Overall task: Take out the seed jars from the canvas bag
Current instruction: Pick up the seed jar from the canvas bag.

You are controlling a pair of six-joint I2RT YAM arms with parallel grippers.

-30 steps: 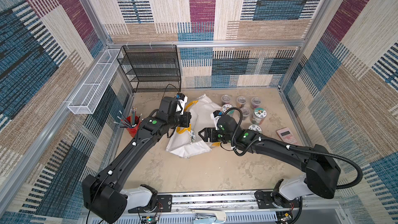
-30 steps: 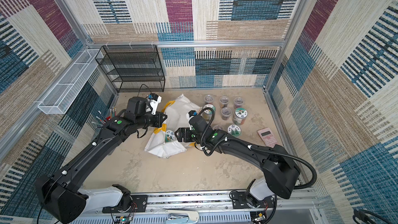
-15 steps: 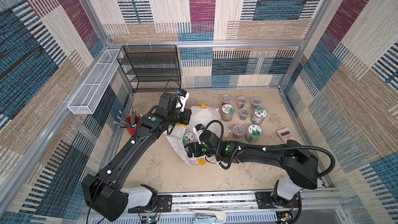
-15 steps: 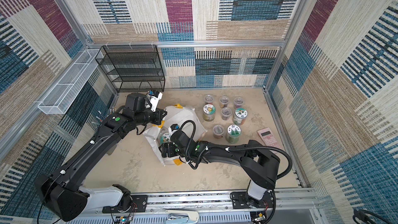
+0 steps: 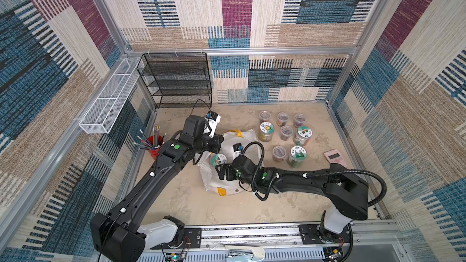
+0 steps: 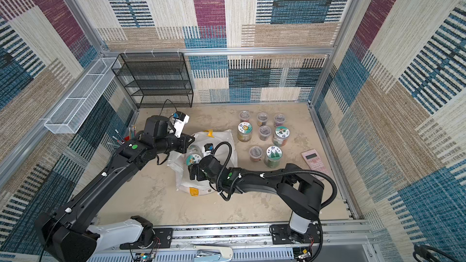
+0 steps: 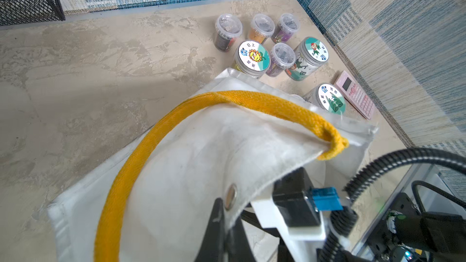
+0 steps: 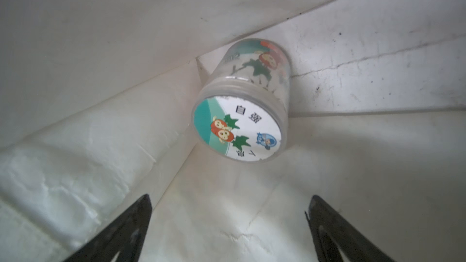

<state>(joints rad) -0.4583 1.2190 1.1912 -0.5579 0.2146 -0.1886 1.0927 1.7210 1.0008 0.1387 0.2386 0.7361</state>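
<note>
The canvas bag (image 5: 227,185) (image 6: 199,187) lies mid-table with its mouth held up. My left gripper (image 7: 224,212) (image 5: 219,144) is shut on the bag's rim beside a metal snap. Its yellow handle (image 7: 141,162) loops over the cloth. One seed jar (image 8: 239,112) (image 5: 219,159) (image 6: 193,158) with a white-green picture lid lies tilted in a corner inside the bag. My right gripper (image 8: 230,197) (image 5: 220,170) is open inside the mouth, short of the jar and touching nothing. Several seed jars (image 5: 267,128) (image 6: 244,128) (image 7: 253,57) stand on the table at the back right.
A red cup of pencils (image 5: 152,148) stands by the left wall behind my left arm. A pink calculator (image 5: 334,157) lies right of the jars. A black mesh shelf (image 5: 176,84) stands at the back left, with a white wire basket (image 5: 108,97) on the left wall.
My right gripper has swung left from beside the jars into the bag's mouth, and its jaws have opened wider. My left gripper has kept hold of the rim; the bag has shifted.
</note>
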